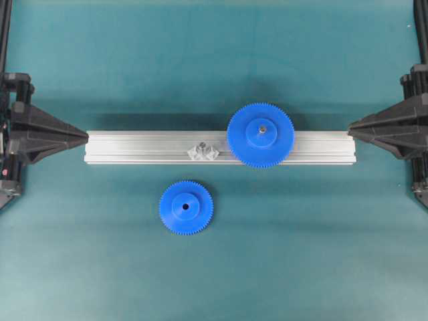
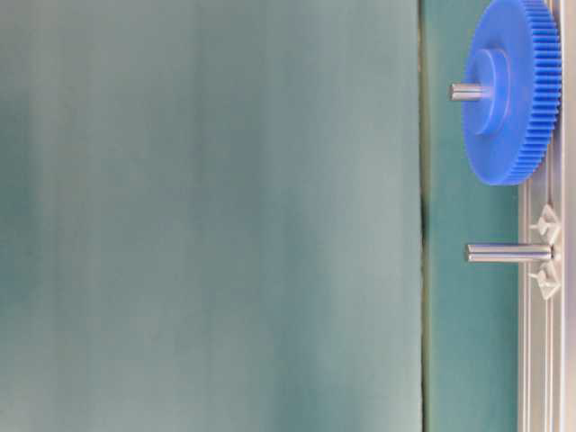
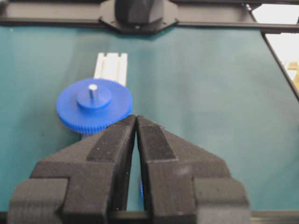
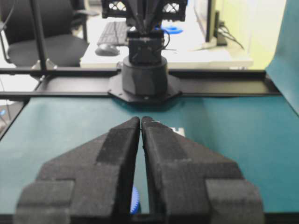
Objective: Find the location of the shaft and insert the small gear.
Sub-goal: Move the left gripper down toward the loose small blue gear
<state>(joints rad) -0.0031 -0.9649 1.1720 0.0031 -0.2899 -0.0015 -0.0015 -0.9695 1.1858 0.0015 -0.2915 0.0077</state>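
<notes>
Teal mat (image 1: 214,267) covers the whole work surface, silver aluminium rail (image 1: 134,147) lying across its middle as the landmark. No brand, label or readable writing on any part.

Small gear (image 1: 186,207): bright blue, flat on the mat, just off the rail's near long edge in the overhead view, not touching it, below and slightly left of the bracket. Raised hub up, dark centre hole visible.

Shaft (image 2: 508,253): thin silvery pin standing on the rail from a clear faceted bracket (image 1: 204,152), about mid-length of the rail, bare, nothing on it. From overhead only its end shows inside the bracket.

Large gear (image 1: 260,134): blue, sits on the rail right of the bracket, on its own metal pin (image 3: 93,88) that pokes through the hub. Wider than the rail, overhangs both edges.

Left gripper (image 3: 136,122): at the rail's left end, tip pointing along it, but well above it. Fingers pressed together, only a hairline slit, nothing between them.

Right gripper (image 4: 141,122): mirrors it at the rail's right end, tip high above the end face. Fingers likewise together, holding nothing.

Both grippers well apart from small gear and shaft.
</notes>
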